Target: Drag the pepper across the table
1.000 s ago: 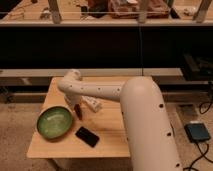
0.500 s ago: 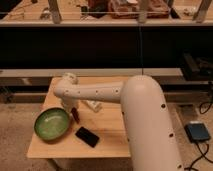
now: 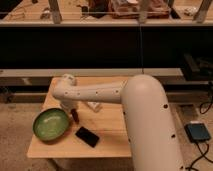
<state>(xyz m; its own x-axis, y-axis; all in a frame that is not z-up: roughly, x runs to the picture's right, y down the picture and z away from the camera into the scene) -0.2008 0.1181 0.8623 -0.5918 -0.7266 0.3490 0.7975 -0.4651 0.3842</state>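
Where jaws [image 3: 68, 107] descend, pepper [image 3: 75, 115], table [image 3: 110, 135]

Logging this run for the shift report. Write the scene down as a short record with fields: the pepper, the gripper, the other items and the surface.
pepper: small dark red piece on the table, just right of the green bowl
gripper: low over the table's left part, next to the pepper, mostly hidden by the arm
bowl: green, front left
black slab: flat, front centre
white item: partly under the arm
table: light wood
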